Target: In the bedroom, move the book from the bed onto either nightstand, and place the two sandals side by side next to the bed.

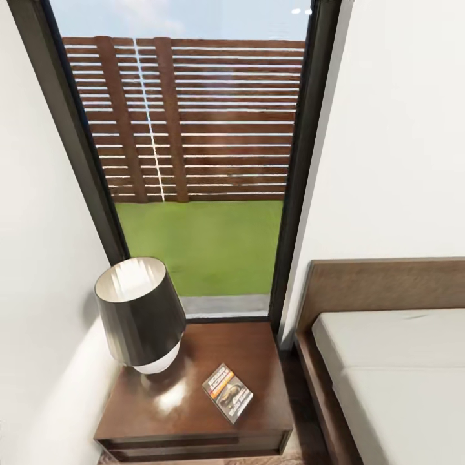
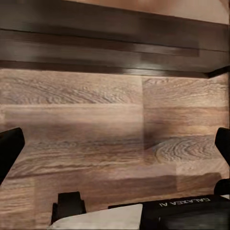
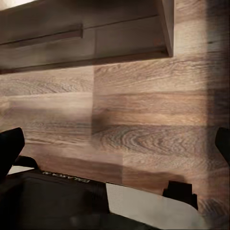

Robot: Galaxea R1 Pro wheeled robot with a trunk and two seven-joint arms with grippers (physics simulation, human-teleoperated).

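Left end effector [image 2: 115, 143]: its two dark fingertips are sitting far apart at the edges of the left wrist view, spread wide and gripping nothing; it is hanging over the wood-plank floor [image 2: 96, 120], facing the dark lower edge of the nightstand [image 2: 115, 43].
Right end effector [image 3: 115, 143]: likewise released, fingertips spread to the edges of the right wrist view with nothing between them; it is hovering over the floor [image 3: 143, 110], with the nightstand's drawer front [image 3: 81, 43] and corner beyond it.
Book [image 1: 227, 392]: it is lying flat on top of the nightstand [image 1: 194, 361], towards the nightstand's front and its side nearer the bed, turned at an angle to the edges; the white lettering, orange band and picture are facing up.
Lamp [image 1: 140, 314]: it is standing on the same nightstand, on the wall side, apart from the book; the dark shade with a pale inside is leaning slightly over a white base.
Nightstand: it is sitting in the corner below the tall dark-framed window [image 1: 194, 161], just beside the bed.
Bed [image 1: 394, 374]: its brown headboard and frame are bordering the pale mattress, on the far side of the nightstand from the wall.
Window: it is showing green lawn and a slatted brown fence.
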